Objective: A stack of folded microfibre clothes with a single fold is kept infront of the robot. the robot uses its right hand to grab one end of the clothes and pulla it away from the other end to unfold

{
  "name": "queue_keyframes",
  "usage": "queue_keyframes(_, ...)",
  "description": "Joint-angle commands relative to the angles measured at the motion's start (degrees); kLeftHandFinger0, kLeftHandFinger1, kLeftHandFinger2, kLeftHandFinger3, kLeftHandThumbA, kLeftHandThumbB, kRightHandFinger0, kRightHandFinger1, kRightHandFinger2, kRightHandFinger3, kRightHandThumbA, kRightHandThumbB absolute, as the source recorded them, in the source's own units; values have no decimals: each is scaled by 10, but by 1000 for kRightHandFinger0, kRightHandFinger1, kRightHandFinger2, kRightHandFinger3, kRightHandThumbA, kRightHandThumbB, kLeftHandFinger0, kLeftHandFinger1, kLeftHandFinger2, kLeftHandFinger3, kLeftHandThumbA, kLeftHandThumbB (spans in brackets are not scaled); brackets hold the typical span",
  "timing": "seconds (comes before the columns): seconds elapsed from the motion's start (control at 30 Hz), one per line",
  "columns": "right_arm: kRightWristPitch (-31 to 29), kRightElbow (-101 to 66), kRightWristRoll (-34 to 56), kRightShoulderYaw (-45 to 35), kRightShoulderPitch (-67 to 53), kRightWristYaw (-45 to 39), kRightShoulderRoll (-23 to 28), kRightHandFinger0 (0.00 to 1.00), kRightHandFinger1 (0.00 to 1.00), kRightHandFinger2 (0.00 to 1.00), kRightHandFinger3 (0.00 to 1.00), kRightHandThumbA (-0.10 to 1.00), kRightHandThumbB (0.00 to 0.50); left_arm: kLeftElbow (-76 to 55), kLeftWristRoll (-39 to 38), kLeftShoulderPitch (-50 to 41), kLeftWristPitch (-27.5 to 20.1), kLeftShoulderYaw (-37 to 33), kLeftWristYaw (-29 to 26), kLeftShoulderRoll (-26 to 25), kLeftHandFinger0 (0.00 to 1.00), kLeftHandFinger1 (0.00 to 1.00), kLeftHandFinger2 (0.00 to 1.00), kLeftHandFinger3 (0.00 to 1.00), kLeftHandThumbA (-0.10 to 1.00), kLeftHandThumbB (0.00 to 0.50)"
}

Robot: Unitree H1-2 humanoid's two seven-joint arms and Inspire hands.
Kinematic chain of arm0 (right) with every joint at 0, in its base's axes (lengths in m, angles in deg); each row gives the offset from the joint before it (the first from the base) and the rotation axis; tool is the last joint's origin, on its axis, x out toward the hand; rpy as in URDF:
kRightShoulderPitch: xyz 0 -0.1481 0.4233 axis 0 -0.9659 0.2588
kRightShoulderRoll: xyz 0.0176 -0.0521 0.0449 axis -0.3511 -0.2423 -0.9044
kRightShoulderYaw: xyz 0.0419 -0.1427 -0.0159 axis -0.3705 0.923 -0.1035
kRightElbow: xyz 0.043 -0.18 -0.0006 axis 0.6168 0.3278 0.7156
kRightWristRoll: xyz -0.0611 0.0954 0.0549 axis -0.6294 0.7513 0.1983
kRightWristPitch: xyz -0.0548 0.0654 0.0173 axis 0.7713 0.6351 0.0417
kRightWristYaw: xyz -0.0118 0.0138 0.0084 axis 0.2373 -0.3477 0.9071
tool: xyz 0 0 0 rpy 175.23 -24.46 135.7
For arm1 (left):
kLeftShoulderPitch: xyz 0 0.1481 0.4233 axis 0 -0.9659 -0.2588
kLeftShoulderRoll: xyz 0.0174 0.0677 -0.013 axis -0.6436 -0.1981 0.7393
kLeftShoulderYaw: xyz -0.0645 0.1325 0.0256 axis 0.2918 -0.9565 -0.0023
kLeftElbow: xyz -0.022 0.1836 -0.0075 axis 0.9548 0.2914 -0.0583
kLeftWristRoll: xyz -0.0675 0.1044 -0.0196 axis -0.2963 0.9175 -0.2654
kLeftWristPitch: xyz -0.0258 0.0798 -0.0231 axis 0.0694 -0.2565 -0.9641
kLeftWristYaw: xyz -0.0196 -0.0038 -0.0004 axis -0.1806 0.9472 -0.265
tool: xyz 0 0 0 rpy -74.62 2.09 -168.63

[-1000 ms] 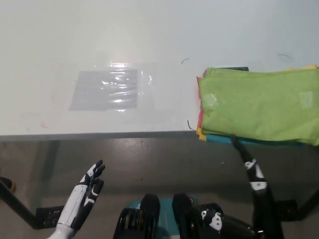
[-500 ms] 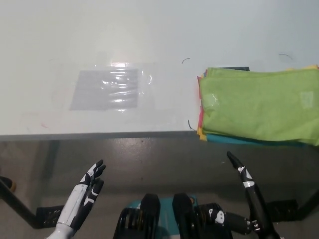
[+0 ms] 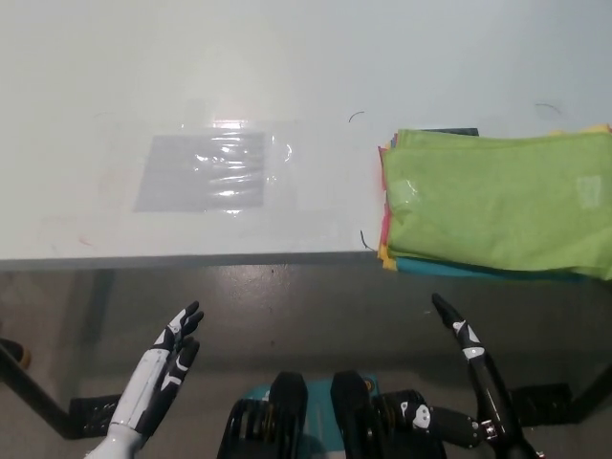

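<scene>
Looking down through the head view, I saw the stack of cloths (image 3: 492,203) lying on the white bench (image 3: 191,76) at its right side, close to the near edge. The top cloth (image 3: 497,196) was lime green and lay flat, with pink, yellow and teal edges showing beneath it along the left and near sides. Whether that top cloth was folded or already spread out, I could not tell from this one view; it covered the pile about evenly.

My right hand (image 3: 466,346) hung below the bench edge, apart from the stack, its fingers stretched out and pointing up toward the near edge of the cloths; it held nothing. My left hand (image 3: 170,356) rested low at the lower left, fingers spread and empty, well clear of the bench. A clear plastic sheet over a grey patch (image 3: 206,172) lay on the bench to the left of the stack.

I judged this a moment between grasps: the right hand was off the cloth, which would fit either a reach toward the near edge or a pull back after a try. If a grasp was to follow, it would call for raising the right hand over the bench edge, pinching only the top layer at one end, and drawing it away from the opposite end without dragging the pile.
</scene>
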Motion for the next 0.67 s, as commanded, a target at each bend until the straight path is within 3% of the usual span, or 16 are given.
queue_keyframes(0.0,8,-11,7,-8,10,-16,-2,1000,1000,1000,1000,1000,259,-8,-4,2,-14,3,0,-3,1000,1000,1000,1000,1000,336)
queue_keyframes(0.63,22,-19,-2,-6,6,-30,-3,1000,1000,1000,1000,1000,232,-15,-3,-8,-7,4,0,-3,1000,1000,1000,1000,1000,331)
